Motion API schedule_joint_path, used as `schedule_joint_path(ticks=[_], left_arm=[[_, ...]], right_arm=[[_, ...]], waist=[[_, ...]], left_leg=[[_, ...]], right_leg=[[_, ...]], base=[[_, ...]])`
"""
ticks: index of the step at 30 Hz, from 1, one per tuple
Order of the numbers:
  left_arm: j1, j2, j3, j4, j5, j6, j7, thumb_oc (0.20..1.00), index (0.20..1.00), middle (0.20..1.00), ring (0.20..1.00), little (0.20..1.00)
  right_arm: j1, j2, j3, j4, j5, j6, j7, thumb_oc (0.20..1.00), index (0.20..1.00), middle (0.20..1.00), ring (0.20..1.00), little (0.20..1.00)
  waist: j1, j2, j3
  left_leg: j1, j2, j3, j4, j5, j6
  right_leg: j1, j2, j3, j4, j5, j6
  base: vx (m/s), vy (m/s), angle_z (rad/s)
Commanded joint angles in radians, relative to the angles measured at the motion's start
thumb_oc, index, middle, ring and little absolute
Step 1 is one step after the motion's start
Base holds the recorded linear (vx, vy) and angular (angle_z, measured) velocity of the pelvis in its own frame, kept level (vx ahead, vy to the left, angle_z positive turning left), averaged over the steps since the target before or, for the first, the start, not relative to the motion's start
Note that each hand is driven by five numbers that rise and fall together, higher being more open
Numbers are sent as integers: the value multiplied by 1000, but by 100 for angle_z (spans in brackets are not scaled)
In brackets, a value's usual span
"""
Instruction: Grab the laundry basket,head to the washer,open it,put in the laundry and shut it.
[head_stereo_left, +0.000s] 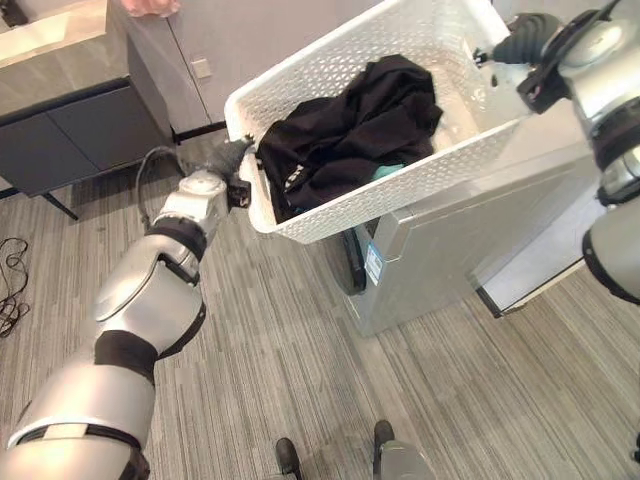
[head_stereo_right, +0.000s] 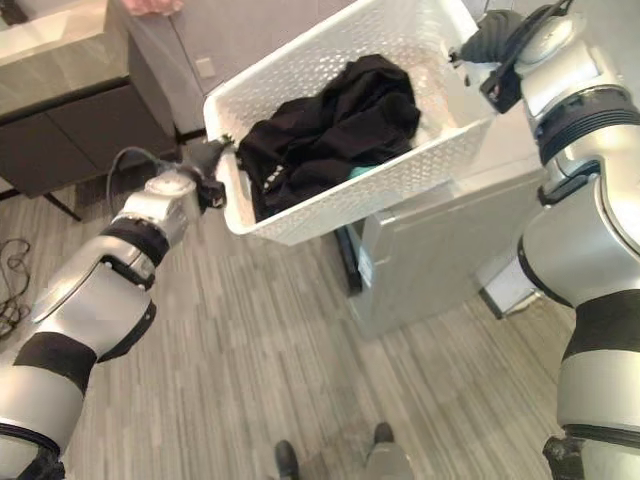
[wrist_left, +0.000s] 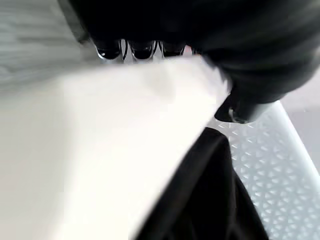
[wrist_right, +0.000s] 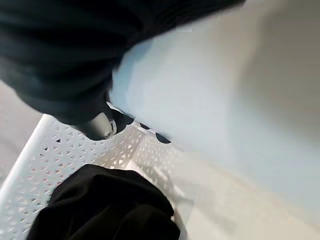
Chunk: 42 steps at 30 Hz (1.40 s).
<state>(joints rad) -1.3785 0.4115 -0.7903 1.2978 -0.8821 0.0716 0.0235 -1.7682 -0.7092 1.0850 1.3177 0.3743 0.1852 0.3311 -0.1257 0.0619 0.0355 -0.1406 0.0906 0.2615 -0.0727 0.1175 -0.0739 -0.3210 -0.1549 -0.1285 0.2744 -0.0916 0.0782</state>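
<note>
With each robot hand, left (head_stereo_left: 232, 160) and right (head_stereo_left: 520, 45), curled on an end rim, the laundry basket (head_stereo_left: 400, 190) of dark laundry (head_stereo_left: 350, 125) hangs upper-centre over the washer (head_stereo_left: 450, 250), opening and loading remaining.

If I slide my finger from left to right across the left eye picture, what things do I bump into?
Dark cabinet → left hand on the basket's end → black clothes in the white basket → right hand on the other end. The grey washer sits underneath the basket.

Grey cabinet (head_stereo_left: 70, 135), perhaps a countertop (head_stereo_left: 50, 35).
</note>
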Motion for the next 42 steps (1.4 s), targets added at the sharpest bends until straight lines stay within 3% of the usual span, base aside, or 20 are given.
schedule_joint_path(ticks=[1, 8, 15, 16, 17, 18, 19, 20, 21, 22, 27, 28, 29, 30, 42], left_arm=[[-235, -91, 24, 31, 67, -78, -55, 200, 200, 200, 200, 200], [-277, -137, 32, 31, 66, -87, -36, 200, 200, 200, 200, 200], [-352, -177, 53, 3, 37, -134, 2, 200, 200, 200, 200, 200], [-360, -177, 57, 3, 35, -141, 10, 200, 200, 200, 200, 200], [-364, -179, 59, 6, 36, -143, 14, 200, 200, 200, 200, 200], [-368, -180, 62, 10, 37, -143, 18, 200, 200, 200, 200, 200], [-379, -179, 66, 17, 42, -147, 29, 200, 200, 200, 200, 200], [-379, -180, 66, 17, 42, -147, 29, 200, 200, 200, 200, 200], [-385, -177, 70, 18, 43, -149, 36, 200, 200, 200, 200, 200], [-391, -175, 80, 24, 44, -154, 49, 200, 200, 200, 200, 200], [-386, -189, 114, 23, 37, -172, 84, 206, 206, 206, 206, 206], [-386, -189, 115, 23, 37, -172, 85, 253, 253, 253, 253, 253], [-385, -189, 117, 25, 37, -173, 88, 956, 956, 956, 956, 956], [-390, -181, 122, 50, 66, -164, 109, 1000, 1000, 1000, 1000, 1000], [-346, -181, 170, 76, 117, -177, 184, 1000, 1000, 1000, 1000, 1000]], right_arm=[[-218, 47, 110, 116, -9, -12, 13, 200, 200, 200, 200, 200], [-220, 41, 84, 130, -1, -12, -28, 200, 200, 200, 200, 200], [-174, 54, 33, 132, 31, -37, -76, 200, 200, 200, 200, 200], [-169, 56, 27, 131, 38, -41, -81, 269, 269, 269, 269, 269], [-167, 58, 28, 129, 37, -43, -82, 438, 438, 438, 438, 438], [-165, 62, 22, 126, 43, -46, -85, 479, 479, 479, 479, 479], [-166, 71, 16, 123, 52, -53, -97, 573, 573, 573, 573, 573], [-166, 71, 17, 123, 52, -53, -97, 727, 727, 727, 727, 727], [-169, 76, 13, 122, 60, -57, -104, 827, 827, 827, 827, 827], [-173, 84, 10, 122, 69, -63, -116, 1000, 1000, 1000, 1000, 1000], [-177, 93, 7, 109, 74, -81, -132, 1000, 1000, 1000, 1000, 1000], [-177, 93, 7, 109, 74, -82, -132, 1000, 1000, 1000, 1000, 1000], [-179, 94, 8, 108, 77, -82, -137, 1000, 1000, 1000, 1000, 1000], [-184, 97, 5, 107, 86, -86, -149, 1000, 1000, 1000, 1000, 1000], [-182, 98, -2, 53, 94, -144, -225, 1000, 1000, 1000, 1000, 1000]], waist=[[-52, 18, 26], [-76, 58, 36], [-79, 100, 36], [-76, 104, 34], [-75, 107, 32], [-74, 111, 31], [-72, 115, 30], [-72, 116, 29], [-70, 117, 29], [-68, 119, 29], [-59, 117, 35], [-59, 118, 35], [-57, 117, 37], [-55, 114, 39], [-44, 84, 41]], left_leg=[[123, 15, 2, -15, -23, -97], [101, 18, 19, -15, 3, -107], [74, 30, 34, -15, 71, -131], [71, 32, 35, -15, 81, -134], [68, 34, 35, -15, 90, -137], [67, 36, 36, -15, 97, -140], [63, 39, 33, -15, 109, -145], [62, 40, 33, -15, 109, -145], [60, 42, 34, -15, 117, -147], [55, 44, 36, -15, 127, -151], [34, 46, 25, -15, 149, -157], [33, 46, 25, -15, 149, -157], [27, 49, 23, -15, 155, -160], [18, 50, 17, -15, 162, -163], [-8, 77, 16, -15, 170, -175]], right_leg=[[75, -13, 74, -362, 284, 59], [29, 3, 111, -362, 281, 48], [-14, 28, 142, -362, 272, 35], [-18, 31, 146, -362, 270, 34], [-20, 34, 145, -362, 269, 33], [-23, 36, 145, -362, 267, 32], [-27, 40, 144, -362, 264, 30], [-28, 40, 144, -362, 264, 30], [-30, 42, 143, -362, 263, 29], [-36, 45, 144, -362, 262, 28], [-52, 49, 142, -362, 262, 23], [-52, 49, 141, -362, 262, 23], [-55, 49, 141, -362, 262, 23], [-63, 50, 139, -362, 262, 23], [-86, 59, 127, -362, 262, 18]], base=[[68, -77, -17], [33, -56, -19], [16, -89, -25], [24, -110, -27], [22, -71, -14], [24, -81, -12], [19, -58, -13], [12, -58, -12], [-2, -62, -12], [-2, -62, -12], [-6, -52, -7], [-12, -53, 4], [-14, -43, 6], [-18, -56, 5], [-3, -21, 2]])
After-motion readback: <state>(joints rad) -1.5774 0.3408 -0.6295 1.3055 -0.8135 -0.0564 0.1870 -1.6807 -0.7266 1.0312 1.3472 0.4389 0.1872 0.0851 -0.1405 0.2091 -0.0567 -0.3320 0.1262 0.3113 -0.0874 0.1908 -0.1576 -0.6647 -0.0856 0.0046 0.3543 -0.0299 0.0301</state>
